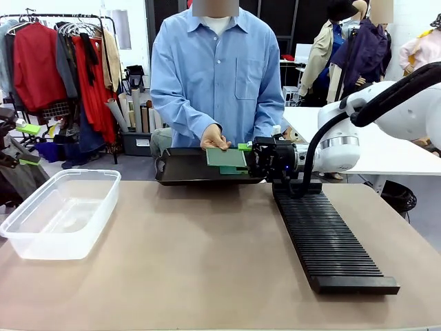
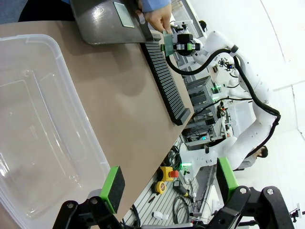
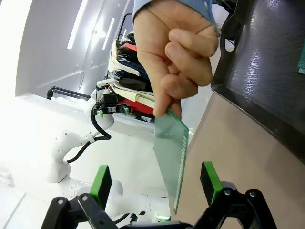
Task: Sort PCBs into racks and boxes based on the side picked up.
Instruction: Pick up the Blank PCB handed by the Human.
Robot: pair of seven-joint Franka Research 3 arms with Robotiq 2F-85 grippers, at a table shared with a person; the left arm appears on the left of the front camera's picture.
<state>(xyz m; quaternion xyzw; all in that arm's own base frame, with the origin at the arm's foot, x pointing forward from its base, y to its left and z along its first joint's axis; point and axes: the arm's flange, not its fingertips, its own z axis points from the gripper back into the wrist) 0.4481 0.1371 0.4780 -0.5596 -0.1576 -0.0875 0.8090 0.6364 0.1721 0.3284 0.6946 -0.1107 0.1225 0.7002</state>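
We see right gripper (image 3: 155, 183) wide open, empty; board (image 3: 171, 152) edge-on in line w/ its gap, long axis running straight out; person's hand (image 3: 176, 52) pinches far end.

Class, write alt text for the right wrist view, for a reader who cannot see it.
A person's hand holds a green PCB edge-on between the open, green-padded fingers of the right gripper. A black tray is held up over the edge of the tan table beside them.

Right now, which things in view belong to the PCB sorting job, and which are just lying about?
Job: PCB in the person's hand; second PCB on the black tray; black rack; clear box.
Lying about: hanging clothes; white table behind.
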